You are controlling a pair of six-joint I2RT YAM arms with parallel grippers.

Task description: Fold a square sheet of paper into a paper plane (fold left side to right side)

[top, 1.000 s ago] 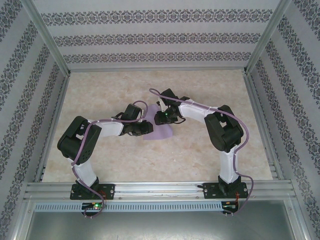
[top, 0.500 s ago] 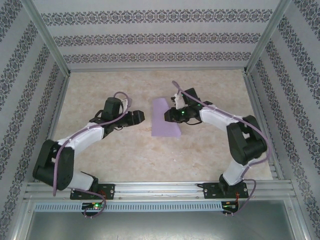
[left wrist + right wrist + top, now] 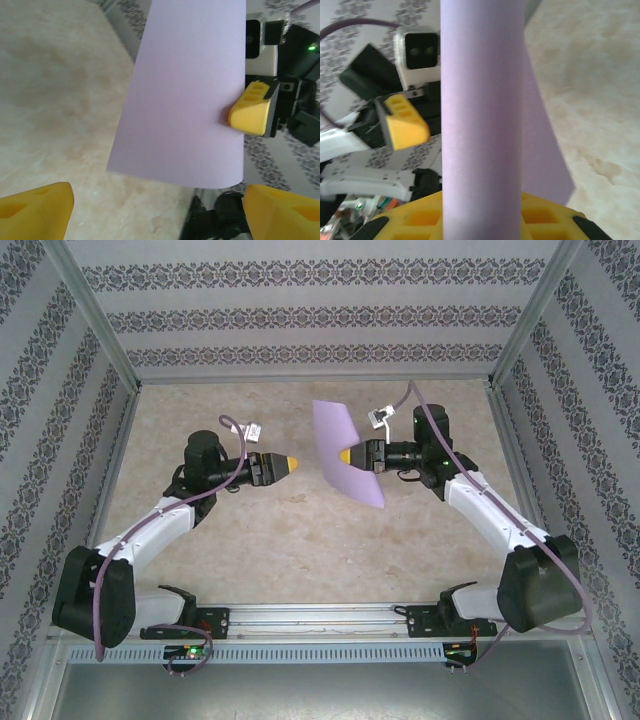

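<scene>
The left arm (image 3: 150,528) and right arm (image 3: 495,518) stretch forward and inward, their grippers facing each other. The left gripper (image 3: 284,463) has its fingers spread wide (nothing between them). The right gripper (image 3: 346,455) is pinched on the lavender sheet of paper (image 3: 336,430), holding it aloft.

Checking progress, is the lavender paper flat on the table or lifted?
Lifted: the right gripper pinches the paper, which stands on edge above the table.

Square sheet of paper (image 3: 337,432) plain lavender, unmarked. Left gripper (image 3: 285,464) and right gripper (image 3: 347,456) tips yellow. Arms (image 3: 150,530) black and white. Table (image 3: 250,540) beige marble mottle. Walls (image 3: 300,315) white, dark floral bands.
</scene>
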